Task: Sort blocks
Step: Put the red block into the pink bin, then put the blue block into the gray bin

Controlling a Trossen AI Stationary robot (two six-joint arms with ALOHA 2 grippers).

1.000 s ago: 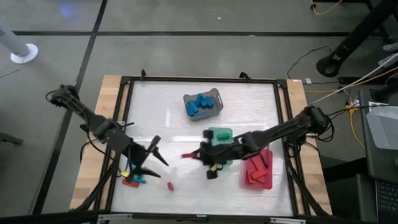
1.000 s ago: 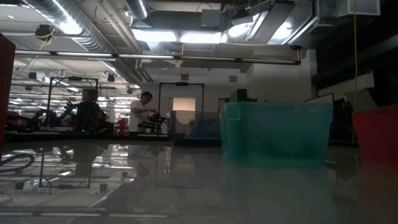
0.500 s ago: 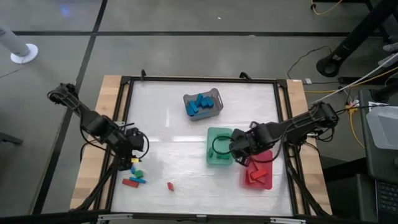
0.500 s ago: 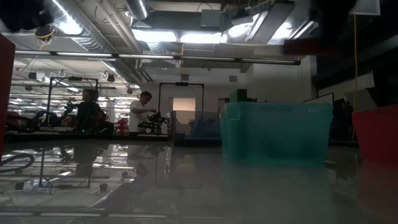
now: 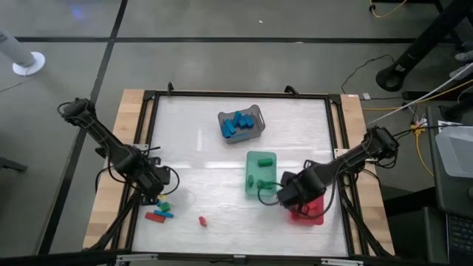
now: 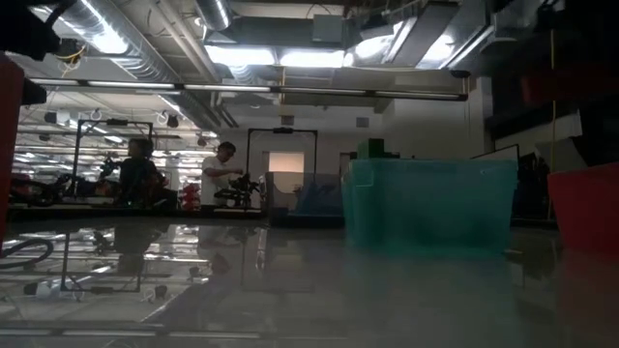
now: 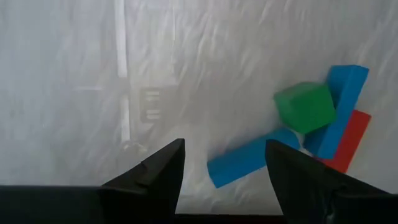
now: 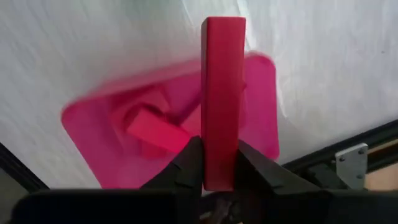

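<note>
My right gripper is shut on a red bar above the red tray, which holds other red blocks. My left gripper is open and points down near the table's left near corner. Its fingers stand on either side of one end of a blue bar lying flat; I cannot tell whether they touch it. That bar belongs to a small pile with a green cube, a second blue bar and a red bar. A lone red block lies nearby. My right gripper pinches the red bar at its near end between its two fingers, which lie along the bar. The bar sticks out past the fingertips, lifted clear over the red tray.
The green tray with green blocks lies just left of the red tray. A grey basket of blue blocks stands toward the far side. The table's middle and left far part are bare. A black frame rims the table.
My right gripper has carried the red bar from the table's middle toward the right and near edge, past the green tray, until it is over the red tray. My left gripper has drawn back toward the left edge and tipped down over the block pile.
</note>
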